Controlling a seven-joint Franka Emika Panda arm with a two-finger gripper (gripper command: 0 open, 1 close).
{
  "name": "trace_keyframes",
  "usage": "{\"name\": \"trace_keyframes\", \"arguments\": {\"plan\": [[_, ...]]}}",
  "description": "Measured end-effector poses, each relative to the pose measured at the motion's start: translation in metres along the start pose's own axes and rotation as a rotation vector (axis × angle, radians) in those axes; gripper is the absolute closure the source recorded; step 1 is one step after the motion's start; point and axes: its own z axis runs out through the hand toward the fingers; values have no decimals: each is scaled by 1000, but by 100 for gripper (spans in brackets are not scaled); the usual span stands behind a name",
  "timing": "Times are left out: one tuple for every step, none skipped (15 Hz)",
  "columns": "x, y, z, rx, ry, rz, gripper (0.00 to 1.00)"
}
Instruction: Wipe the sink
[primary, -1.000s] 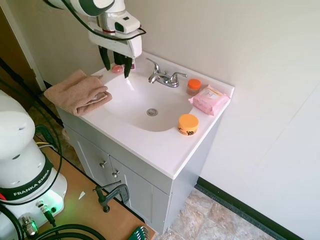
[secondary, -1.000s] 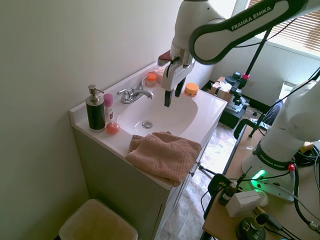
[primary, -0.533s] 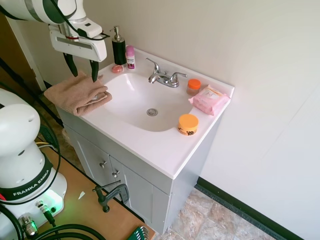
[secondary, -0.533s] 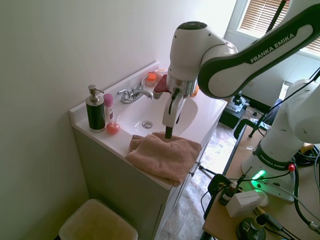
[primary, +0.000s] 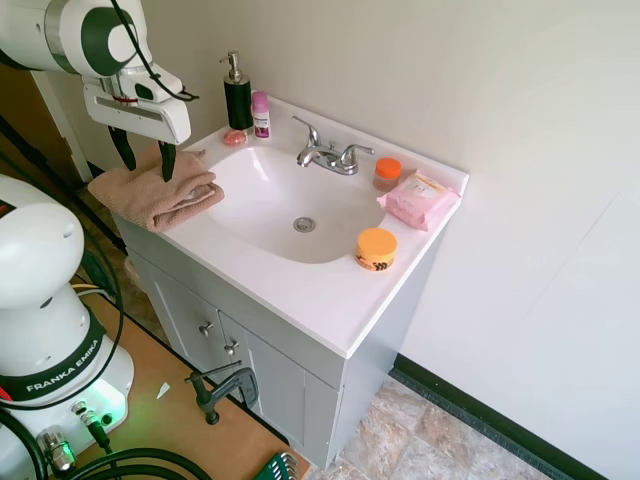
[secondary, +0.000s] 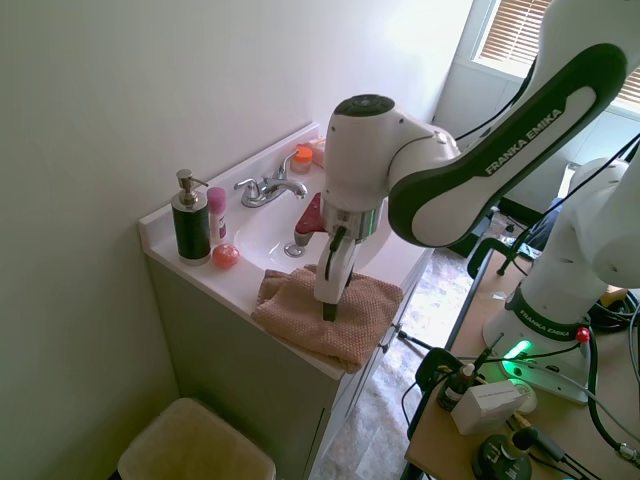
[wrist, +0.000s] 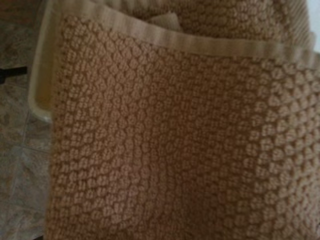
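The scene was a small bathroom with pale walls, where a white vanity top (primary: 300, 290) over grey cabinet doors carried the sink (primary: 262, 205), a glossy oval basin with a chrome two-handle faucet (primary: 327, 154) at its back and a small round drain (primary: 304, 225) near its middle. The gripper (primary: 146, 159) hung over the vanity's end beside the basin, fingers pointing down and spread apart with nothing between them, their tips at or just above a folded tan towel (primary: 155, 190) lying directly under it; whether they touched the cloth could not be told. The wrist view was filled by the towel's knobbly weave (wrist: 165, 145) and a plain hem, with floor tiles showing beyond one edge. The basin lay just beside the gripper, on the side away from the towel's overhanging edge, and past it, against the wall, stood a black soap dispenser (primary: 237, 94), a small pink bottle (primary: 261, 113) and a little pink round thing (primary: 233, 137). Well beyond the basin were an orange-lidded jar (primary: 387, 173), a pink wipes packet (primary: 418, 199) and an orange tub (primary: 376, 248). The step in hand looked like fetching the cloth: wiping had not begun. The next move probably called for sinking the fingers into the folds, pinching enough layers to lift the towel, then carrying it across into the basin.
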Motion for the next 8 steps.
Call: {"name": "trace_keyframes", "arguments": {"plan": [[2, -2, 7, -4, -5, 5, 0], [4, -4, 9, -8, -4, 9, 0], [5, -6, 10, -13, -4, 14, 0], [5, -7, 11, -17, 0, 15, 0], [4, -7, 11, -21, 5, 12, 100], [4, -7, 11, -25, 11, 8, 100], [4, -7, 12, -28, 16, 5, 100], [5, -7, 12, -28, 18, 4, 100]]}}
